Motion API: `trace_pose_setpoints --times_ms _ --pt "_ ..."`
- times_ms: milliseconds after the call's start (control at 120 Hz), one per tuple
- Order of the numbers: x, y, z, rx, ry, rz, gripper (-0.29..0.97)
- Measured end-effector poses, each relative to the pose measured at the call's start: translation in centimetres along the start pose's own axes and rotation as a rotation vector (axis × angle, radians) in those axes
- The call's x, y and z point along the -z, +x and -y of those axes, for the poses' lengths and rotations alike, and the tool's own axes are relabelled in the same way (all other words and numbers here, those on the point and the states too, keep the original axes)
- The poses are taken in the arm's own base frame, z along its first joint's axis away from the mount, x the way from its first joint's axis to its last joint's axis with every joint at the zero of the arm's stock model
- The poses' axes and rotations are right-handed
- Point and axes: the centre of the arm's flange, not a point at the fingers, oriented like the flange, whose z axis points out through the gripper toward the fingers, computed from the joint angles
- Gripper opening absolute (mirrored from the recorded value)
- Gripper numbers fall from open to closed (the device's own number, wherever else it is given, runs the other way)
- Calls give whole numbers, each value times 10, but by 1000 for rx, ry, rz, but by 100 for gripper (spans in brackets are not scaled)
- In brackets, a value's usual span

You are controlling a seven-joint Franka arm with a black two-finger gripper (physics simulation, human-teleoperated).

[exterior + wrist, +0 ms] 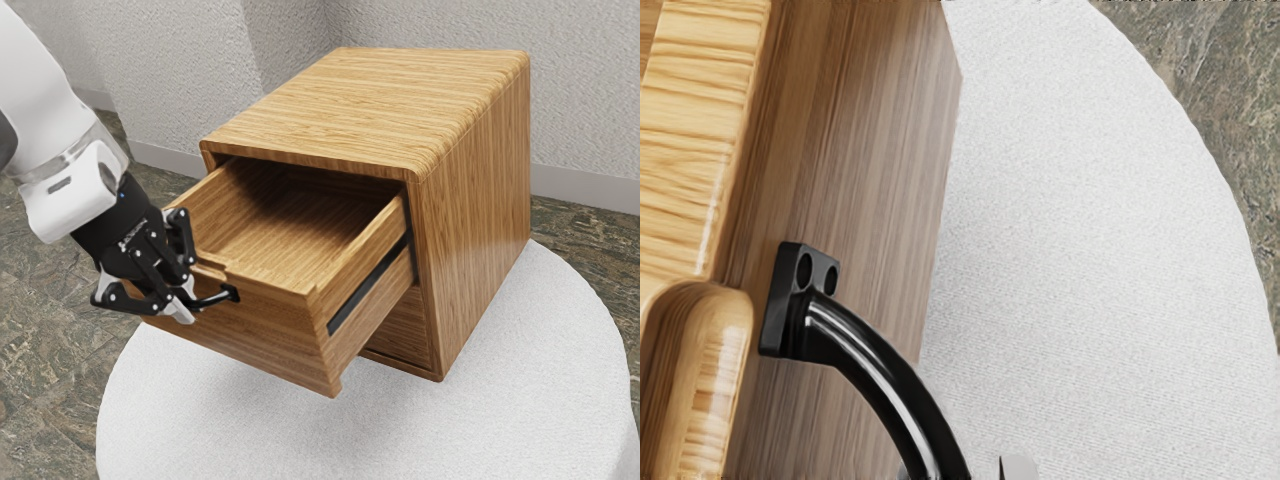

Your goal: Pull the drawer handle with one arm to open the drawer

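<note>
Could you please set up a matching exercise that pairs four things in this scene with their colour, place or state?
Things:
1. drawer
2. drawer handle
3. gripper
4. table

Descriptions:
A. white and round
B. shut on the drawer handle
C. black and curved, fixed to the wooden front
D. pulled partly out of the cabinet

Pairs: 1-D, 2-C, 3-B, 4-A
</note>
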Motion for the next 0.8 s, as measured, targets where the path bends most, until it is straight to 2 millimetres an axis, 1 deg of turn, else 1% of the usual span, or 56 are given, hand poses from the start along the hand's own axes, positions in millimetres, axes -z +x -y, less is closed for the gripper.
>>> trace_pose_setpoints --times_ms 92,142,208,258,325,375,408,433,483,508,533,558,617,742,775,800 --pt "8 0 -8 -5 4 -4 6" --pt "12 1 -14 -11 4 -3 14" --pt "22 9 -26 -32 12 -2 28" --pt "33 17 -39 -56 26 -1 37" --pt "58 31 -59 -94 60 -4 46" --pt "76 38 -65 -100 77 -6 51" --pt "83 42 -59 -84 72 -4 53" --pt "93 53 -46 -72 71 1 55" --pt "104 72 -17 -34 60 18 58" --pt "111 78 -5 -8 68 31 59" --pt "116 80 3 24 73 48 60" --pt "119 75 10 67 76 64 61" --pt "124 56 21 195 86 111 63" --pt "143 22 34 440 132 165 65" --pt "143 12 40 502 138 175 66" --pt "138 7 47 542 134 185 66"
